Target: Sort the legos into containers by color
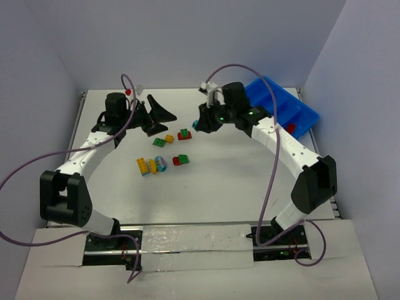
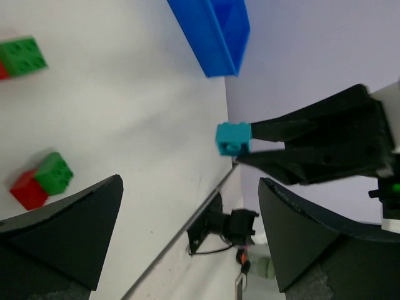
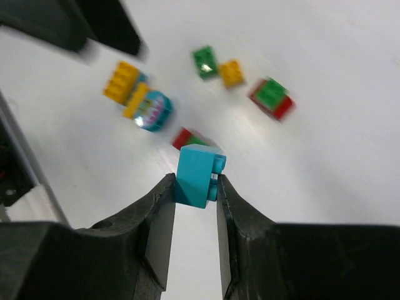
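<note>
You've got the light-blue brick (image 3: 197, 169) pinched in the R gripper (image 3: 195, 185), up off the table (image 1: 237, 181). L gripper (image 1: 156, 115) is spread wide, empty. Step: transport. Next, I'd judge: swing R over a blue bin (image 1: 310, 116) compartment w/o clipping the rim, then release.

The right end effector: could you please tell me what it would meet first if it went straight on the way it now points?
Probably the red-and-green lego pair on the table, just beyond the light blue lego that the right end effector grips; depth is unclear.
</note>
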### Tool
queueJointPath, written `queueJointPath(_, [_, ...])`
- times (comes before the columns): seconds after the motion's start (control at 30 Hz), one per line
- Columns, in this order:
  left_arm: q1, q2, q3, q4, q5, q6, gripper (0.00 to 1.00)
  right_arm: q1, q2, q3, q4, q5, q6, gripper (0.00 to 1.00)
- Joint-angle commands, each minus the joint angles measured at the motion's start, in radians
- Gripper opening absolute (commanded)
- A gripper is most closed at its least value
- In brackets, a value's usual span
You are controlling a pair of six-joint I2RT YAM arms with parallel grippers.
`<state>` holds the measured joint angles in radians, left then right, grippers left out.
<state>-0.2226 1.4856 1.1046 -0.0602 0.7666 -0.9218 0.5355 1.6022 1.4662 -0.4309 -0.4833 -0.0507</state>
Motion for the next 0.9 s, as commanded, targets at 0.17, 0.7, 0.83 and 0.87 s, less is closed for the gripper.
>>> queueJointPath(0.17, [0.053,-0.061,0.336,-0.363,-0.206,0.569,0.99,-0.489,-0.187,-0.121,-0.094,0.048,-0.218,0.00])
queueJointPath(0.7, [0.034,-0.170,0.040,-0.112,-0.367,0.929,0.99,-0.730,0.200,0.174,-0.088,0.342,-0.218,0.00])
queueJointPath(0.83, [0.029,-0.151,0.054,-0.110,-0.401,0.975,0.99,-0.730,0.299,0.287,-0.097,0.399,-0.213,0.00])
queueJointPath(0.87, [0.028,-0.144,0.055,-0.100,-0.404,0.982,0.99,-0.730,0.310,0.302,-0.096,0.417,-0.212,0.00])
